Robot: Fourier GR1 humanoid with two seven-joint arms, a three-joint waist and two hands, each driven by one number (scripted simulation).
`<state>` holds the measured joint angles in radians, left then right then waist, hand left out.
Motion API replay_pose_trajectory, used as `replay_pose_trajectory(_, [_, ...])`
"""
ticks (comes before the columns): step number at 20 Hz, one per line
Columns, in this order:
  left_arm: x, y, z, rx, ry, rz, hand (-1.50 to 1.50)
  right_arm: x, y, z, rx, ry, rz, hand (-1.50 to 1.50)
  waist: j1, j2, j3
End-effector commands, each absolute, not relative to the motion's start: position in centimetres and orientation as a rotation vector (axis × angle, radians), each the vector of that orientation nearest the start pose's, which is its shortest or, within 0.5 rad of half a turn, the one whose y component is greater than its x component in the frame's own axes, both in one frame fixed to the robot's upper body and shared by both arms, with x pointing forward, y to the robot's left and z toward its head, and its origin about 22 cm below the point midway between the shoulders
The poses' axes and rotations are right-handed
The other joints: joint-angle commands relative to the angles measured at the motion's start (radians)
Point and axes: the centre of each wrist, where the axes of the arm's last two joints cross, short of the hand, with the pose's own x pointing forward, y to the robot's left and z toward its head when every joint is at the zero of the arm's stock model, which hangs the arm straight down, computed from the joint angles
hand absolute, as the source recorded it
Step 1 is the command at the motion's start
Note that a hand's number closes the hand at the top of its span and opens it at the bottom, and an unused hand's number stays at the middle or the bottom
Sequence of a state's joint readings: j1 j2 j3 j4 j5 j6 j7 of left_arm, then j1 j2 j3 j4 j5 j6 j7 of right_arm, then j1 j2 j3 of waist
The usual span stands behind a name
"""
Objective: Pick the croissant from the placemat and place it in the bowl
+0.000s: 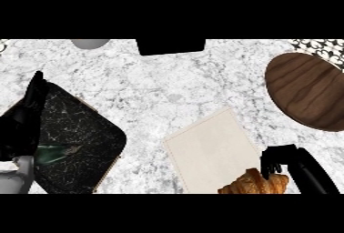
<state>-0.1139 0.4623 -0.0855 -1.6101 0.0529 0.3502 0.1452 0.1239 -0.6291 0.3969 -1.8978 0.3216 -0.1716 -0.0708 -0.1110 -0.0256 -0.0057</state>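
Observation:
The golden croissant (253, 183) lies at the near right corner of the beige placemat (209, 148), cut off by the view's lower edge. My right hand (285, 160) comes in from the lower right, its fingers curled down over the croissant's right end. A brown wooden bowl (306, 90) sits at the far right of the counter, well beyond that hand. My left hand (25, 117) rests open at the left edge, fingers pointing up.
A dark marbled board (77, 136) lies at the left, partly under my left hand. At the counter's back edge sit a grey round object (91, 43) and a black object (170, 46). Bare white marble separates placemat and bowl.

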Motion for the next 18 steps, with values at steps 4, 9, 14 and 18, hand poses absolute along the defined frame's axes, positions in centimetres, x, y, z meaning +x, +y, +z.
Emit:
replay_pose_trajectory(4, [27.1,26.8,6.9,0.426,-1.637,-0.152,0.0,16.2,-30.3,12.8,-0.559,-1.721,0.669,1.5,0.073,0.021,0.006])
replay_pose_trajectory(9, [28.5,27.0,6.5,0.402,-1.636,-0.152,0.0,20.2,-34.1,14.0,-0.609,-1.751,0.479,1.5,0.105,0.028,0.006])
replay_pose_trajectory(14, [29.0,27.4,7.3,0.408,-1.646,-0.152,0.0,22.6,-38.9,9.7,-0.637,-1.758,0.401,1.5,0.115,0.029,0.007])
replay_pose_trajectory(18, [29.8,25.3,7.1,0.389,-1.655,-0.188,0.0,26.5,-41.6,12.2,-0.821,-1.761,0.428,1.5,0.126,0.033,0.007])
